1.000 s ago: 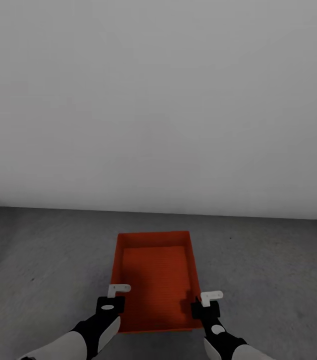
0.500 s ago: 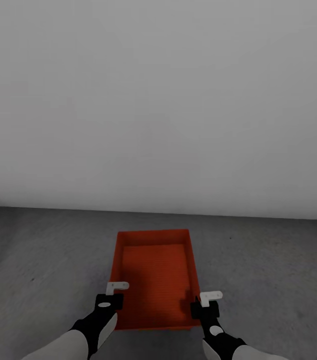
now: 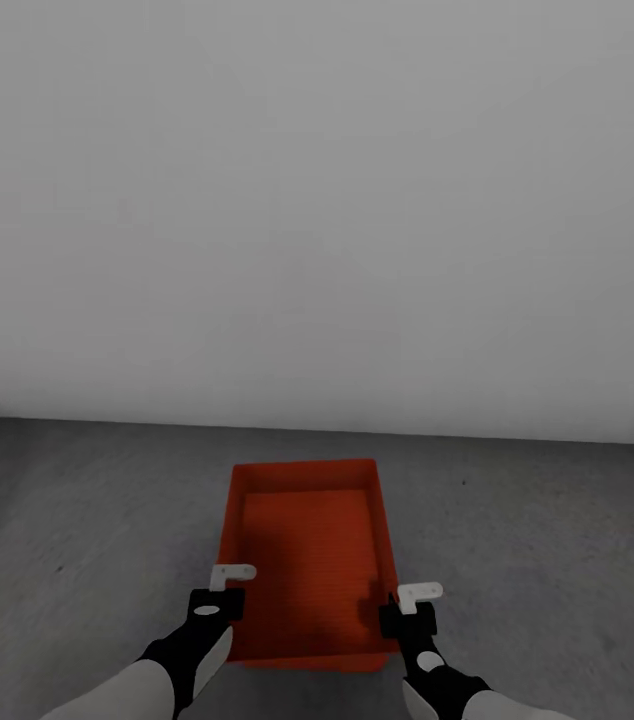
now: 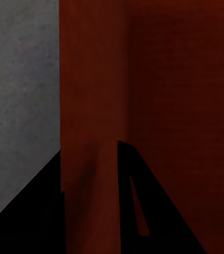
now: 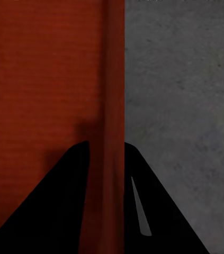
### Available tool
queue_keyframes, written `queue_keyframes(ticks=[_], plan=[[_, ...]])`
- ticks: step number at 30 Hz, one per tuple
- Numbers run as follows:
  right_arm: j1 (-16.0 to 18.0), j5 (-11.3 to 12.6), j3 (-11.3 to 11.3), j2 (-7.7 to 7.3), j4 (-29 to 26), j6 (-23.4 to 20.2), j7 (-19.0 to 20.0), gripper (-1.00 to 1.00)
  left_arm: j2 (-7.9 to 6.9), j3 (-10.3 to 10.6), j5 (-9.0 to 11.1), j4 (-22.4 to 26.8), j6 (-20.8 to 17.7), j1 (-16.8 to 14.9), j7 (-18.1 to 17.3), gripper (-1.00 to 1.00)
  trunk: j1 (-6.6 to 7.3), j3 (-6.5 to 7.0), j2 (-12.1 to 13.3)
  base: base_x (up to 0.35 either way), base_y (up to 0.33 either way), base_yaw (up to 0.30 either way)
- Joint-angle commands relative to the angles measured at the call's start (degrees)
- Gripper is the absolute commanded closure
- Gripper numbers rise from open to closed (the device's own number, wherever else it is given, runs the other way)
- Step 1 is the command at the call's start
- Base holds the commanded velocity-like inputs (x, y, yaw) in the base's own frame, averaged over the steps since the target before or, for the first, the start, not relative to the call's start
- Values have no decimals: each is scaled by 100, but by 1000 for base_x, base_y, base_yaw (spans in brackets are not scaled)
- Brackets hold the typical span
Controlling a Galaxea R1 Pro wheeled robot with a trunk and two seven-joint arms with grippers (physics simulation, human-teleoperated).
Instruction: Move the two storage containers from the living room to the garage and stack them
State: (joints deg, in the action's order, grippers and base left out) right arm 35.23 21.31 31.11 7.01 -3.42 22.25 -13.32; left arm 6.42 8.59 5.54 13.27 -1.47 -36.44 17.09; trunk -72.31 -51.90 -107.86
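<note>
- My left gripper (image 3: 225, 590) is clamped on the left wall of the storage container (image 3: 307, 555) near its near corner; in my left wrist view one finger (image 4: 138, 211) sits inside the wall and the other outside.
- My right gripper (image 3: 412, 608) is clamped on the right wall, a finger (image 5: 69, 201) on each side.
- The orange-red container lies between my grippers, open side up, long axis pointing away from me.
- Under it is the dark grey floor (image 3: 537, 540).
- Beyond its far end stands a plain grey-white wall (image 3: 317, 200).
</note>
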Motion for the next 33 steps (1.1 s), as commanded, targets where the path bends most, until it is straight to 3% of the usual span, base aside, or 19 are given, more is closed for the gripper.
queue_keyframes(ticks=[1,9,19,33], plan=[[1,50,-70,46,8,8,31,100,26,-164,52,164,-16,-3,-12,100,0,-5,-2,26,0,0],[1,69,-100,53,8,84,-5,100,33,-165,52,184,-19,-2,-12,100,0,-5,-2,7,0,-11],[1,75,-113,55,8,139,-21,100,35,-165,52,184,-20,-2,-12,100,0,-5,-2,0,0,-153],[1,75,-114,46,8,140,-22,100,26,-165,57,184,-20,0,-12,100,0,-5,-2,0,8,-9]])
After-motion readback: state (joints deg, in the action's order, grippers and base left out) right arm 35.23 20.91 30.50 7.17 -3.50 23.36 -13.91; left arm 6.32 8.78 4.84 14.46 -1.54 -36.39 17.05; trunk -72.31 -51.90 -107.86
